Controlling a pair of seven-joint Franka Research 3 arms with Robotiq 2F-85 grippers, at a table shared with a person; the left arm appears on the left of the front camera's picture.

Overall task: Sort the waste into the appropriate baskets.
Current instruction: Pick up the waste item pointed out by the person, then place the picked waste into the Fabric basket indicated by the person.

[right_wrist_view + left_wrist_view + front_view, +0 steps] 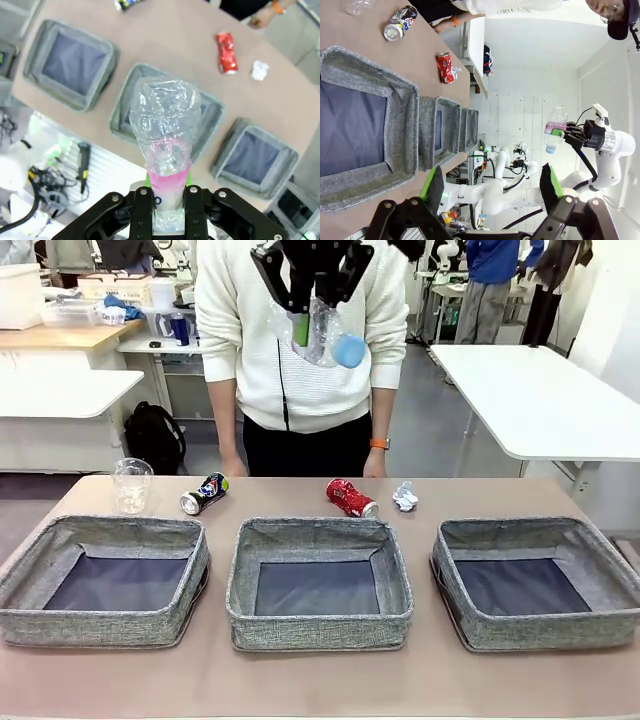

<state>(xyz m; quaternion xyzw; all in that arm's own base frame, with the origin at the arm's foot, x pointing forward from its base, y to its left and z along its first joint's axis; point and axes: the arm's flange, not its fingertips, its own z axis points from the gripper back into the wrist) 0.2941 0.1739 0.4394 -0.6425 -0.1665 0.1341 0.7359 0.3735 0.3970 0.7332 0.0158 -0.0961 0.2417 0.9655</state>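
Right claw pinches the clear plastic bottle at its pink label, high above the middle basket — the crumpled body reaching out past the fingertips. Left claw spread wide. On the surface behind that basket: crushed red can and paper wad to its right — dark printed can and clear cup to its left

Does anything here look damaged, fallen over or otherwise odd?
Yes. The crushed red can is dented and lies on its side near the far edge of the table; the dark printed can lies on its side too. The clear plastic bottle, held in the right gripper, is crumpled.
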